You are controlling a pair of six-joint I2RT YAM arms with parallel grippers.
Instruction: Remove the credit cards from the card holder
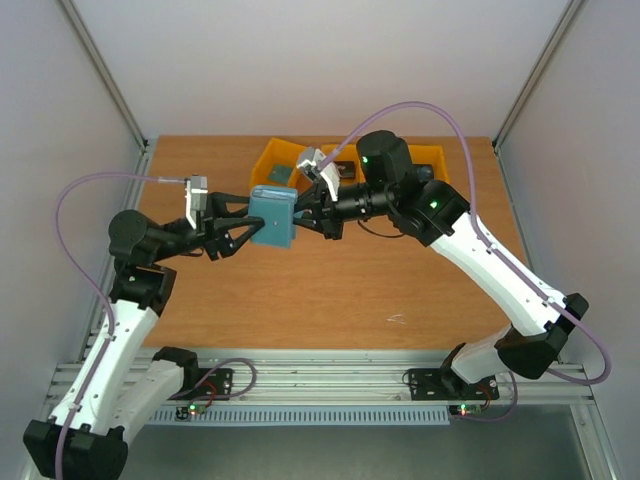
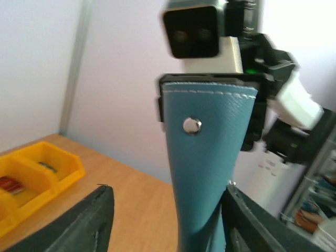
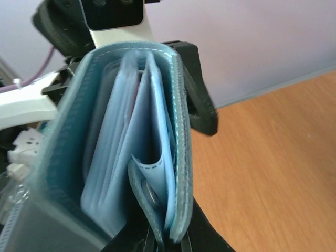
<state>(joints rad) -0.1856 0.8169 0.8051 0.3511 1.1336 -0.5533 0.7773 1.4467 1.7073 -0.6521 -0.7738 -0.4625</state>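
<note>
Slate-blue card holder [image 1: 272, 220], clenched in my right end effector [image 1: 298, 215]; my left end effector [image 1: 248, 222], at its nine o'clock, stands released. Opening step: next, spread its covers.

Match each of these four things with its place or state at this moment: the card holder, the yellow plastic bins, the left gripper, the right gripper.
Things:
1. card holder
2. yellow plastic bins
3. left gripper
4. right gripper

Places or states:
A. jaws apart
B. at the far edge of the table
C. jaws shut on the card holder
D. up in the air between the two arms

Pairs: 1-D, 2-B, 3-A, 4-C
</note>
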